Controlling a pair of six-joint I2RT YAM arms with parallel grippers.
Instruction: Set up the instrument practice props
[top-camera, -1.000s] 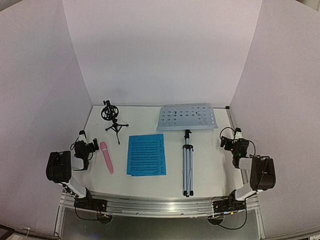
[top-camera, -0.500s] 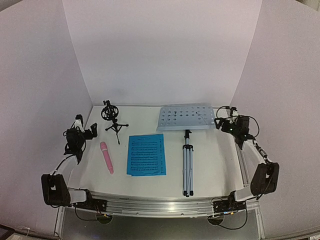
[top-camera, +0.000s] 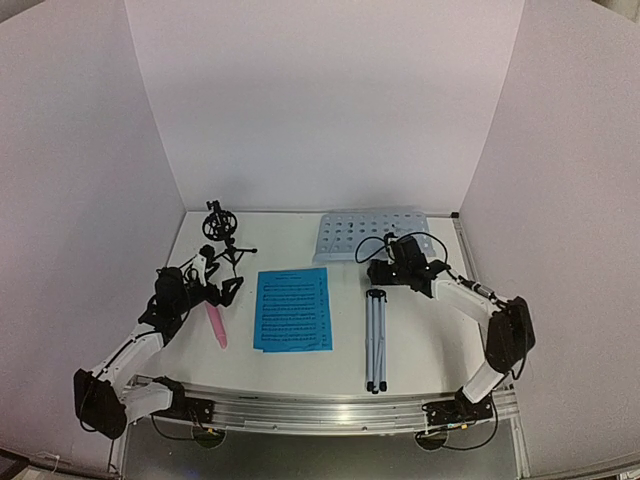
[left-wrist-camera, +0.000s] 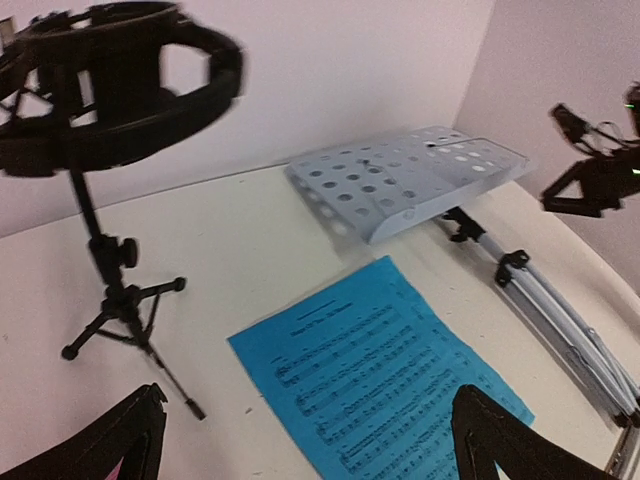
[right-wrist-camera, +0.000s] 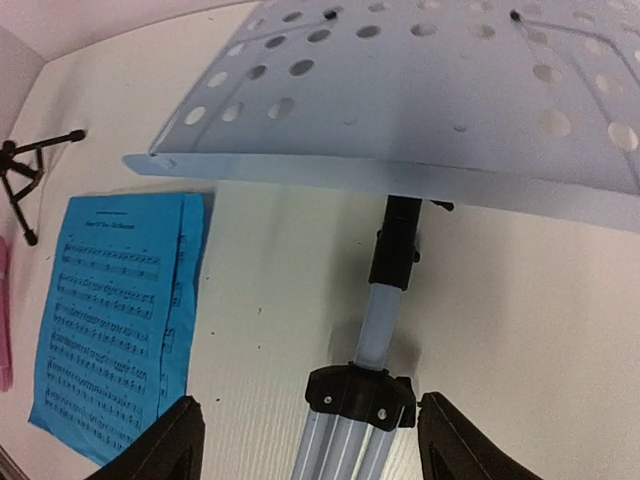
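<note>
The pale blue perforated music stand (top-camera: 375, 233) lies flat at the back right, its silver tripod (top-camera: 375, 340) folded and pointing toward me. My right gripper (top-camera: 376, 272) hovers open over the pole, one finger on each side of the black tripod collar (right-wrist-camera: 362, 396). Two overlapping blue sheet-music pages (top-camera: 292, 308) lie in the middle. To their left lies the pink stick microphone (top-camera: 215, 326). My left gripper (top-camera: 226, 289) stands open just above its far end, holding nothing. The small black tripod mic holder (top-camera: 221, 232) stands upright at the back left.
White walls close the table on the left, back and right. A metal rail (top-camera: 320, 410) runs along the near edge between the arm bases. In the left wrist view, the mic holder's ring (left-wrist-camera: 110, 80) looms close at the upper left.
Both arms have swung in from the table's sides. The left gripper now sits by the pink microphone and mic holder. The right gripper has come down over the stand's pole.
</note>
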